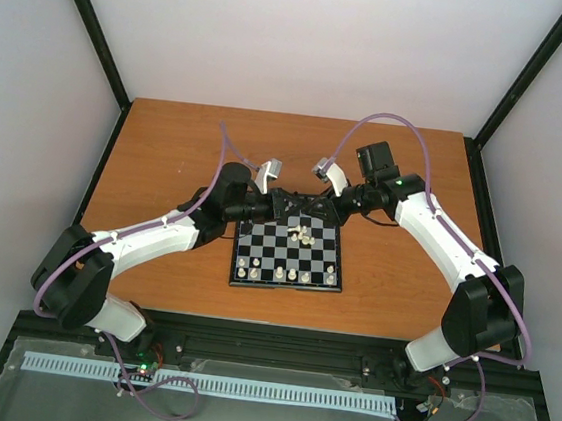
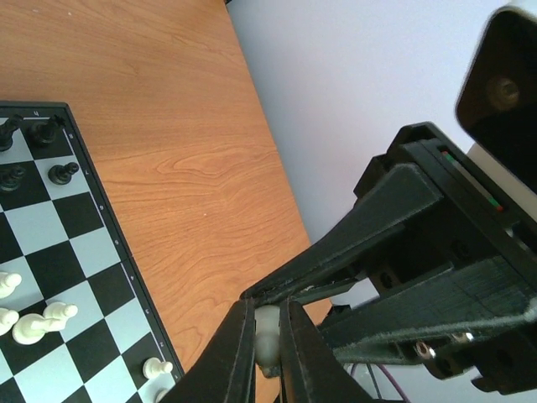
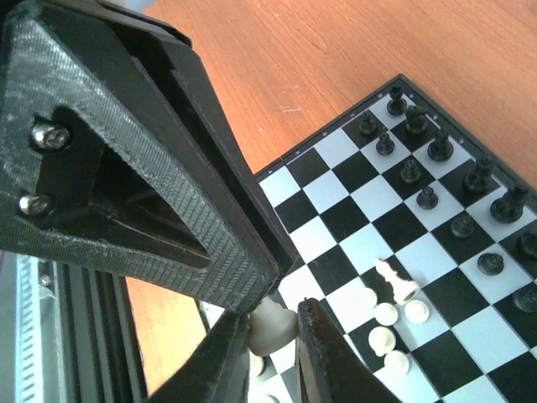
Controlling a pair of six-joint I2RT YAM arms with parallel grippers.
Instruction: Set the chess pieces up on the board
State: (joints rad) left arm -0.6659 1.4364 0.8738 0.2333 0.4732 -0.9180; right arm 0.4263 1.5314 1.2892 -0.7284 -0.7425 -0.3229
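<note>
Cream on black: your left pincer (image 2: 267, 361) is clenched on a cream chessman (image 2: 267, 332), nipped between both fingertips near the bordered side of the board (image 2: 80, 214), with bare wooden tabletop (image 2: 185, 126) behind it. Your right pincer (image 3: 273, 340) is letting go of that same cream chessman (image 3: 270, 326), held over the squares close to the board's edge. Neither wrist view shows how high the piece hangs above the board.

On the board itself, a loose cluster of cream pieces (image 1: 302, 235) sits near the centre, touching or nearly so, and some of them lie on their sides. A near-edge row (image 1: 292, 274) of cream pieces stands along the side of the board closest to the arm bases. Black pieces (image 3: 440, 147) stand in the rows on the opposite side.

Judging by their looks, these chessmen are very light, hard and smooth, and each is far thinner than a finger. Expect one to twist or squirt out if the grip lands off-centre. Pinch an upright piece at the waist, below the head, using only the very ends of the fingertips. A toppled piece probably has to be taken across its body. The centre cluster is crowded, so a wide finger could knock a neighbour as you reach in. The bases are narrow, so lower each piece squarely onto its square before you let go.
</note>
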